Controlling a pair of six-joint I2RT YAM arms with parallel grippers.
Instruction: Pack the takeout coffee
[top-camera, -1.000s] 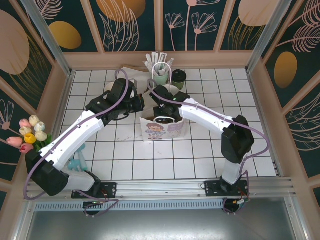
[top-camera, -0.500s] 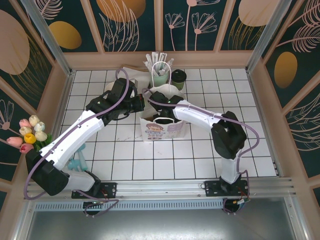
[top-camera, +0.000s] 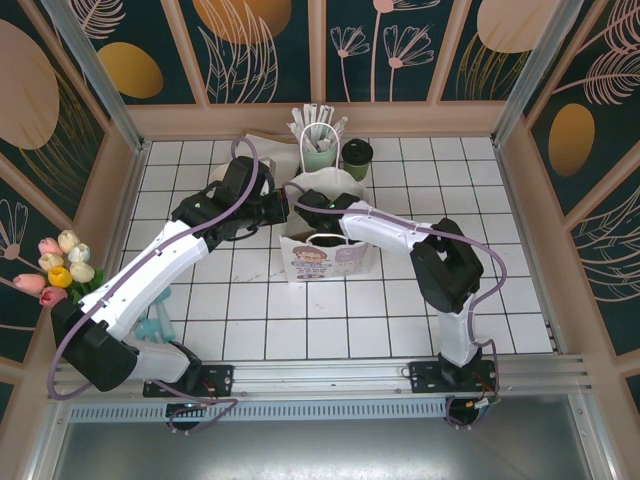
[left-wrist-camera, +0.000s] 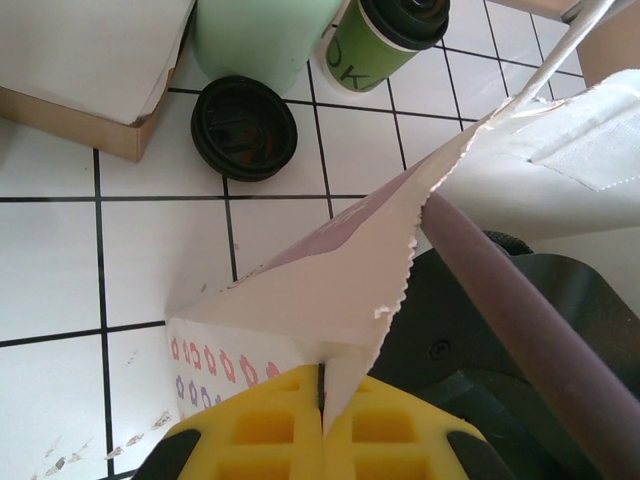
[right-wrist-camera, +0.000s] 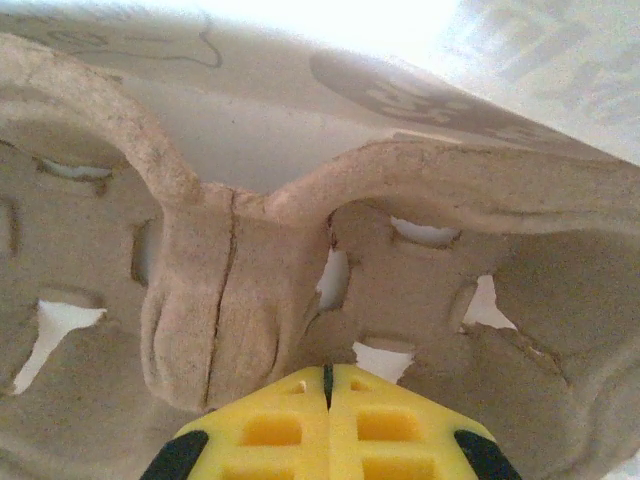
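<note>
Green cup (left-wrist-camera: 388, 42), well beyond left jaws

High rear overview — wrist cameras tight on the paper bag (top-camera: 325, 258), right perhaps inside

Green cup (left-wrist-camera: 365, 60) with black lid (left-wrist-camera: 408, 18); white bag (left-wrist-camera: 340, 270) printed in purple.

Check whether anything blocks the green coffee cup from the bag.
Yes. The right arm reaches into the paper bag through its open top, right gripper at the pulp carrier inside; the coffee cup stands behind the bag.
</note>
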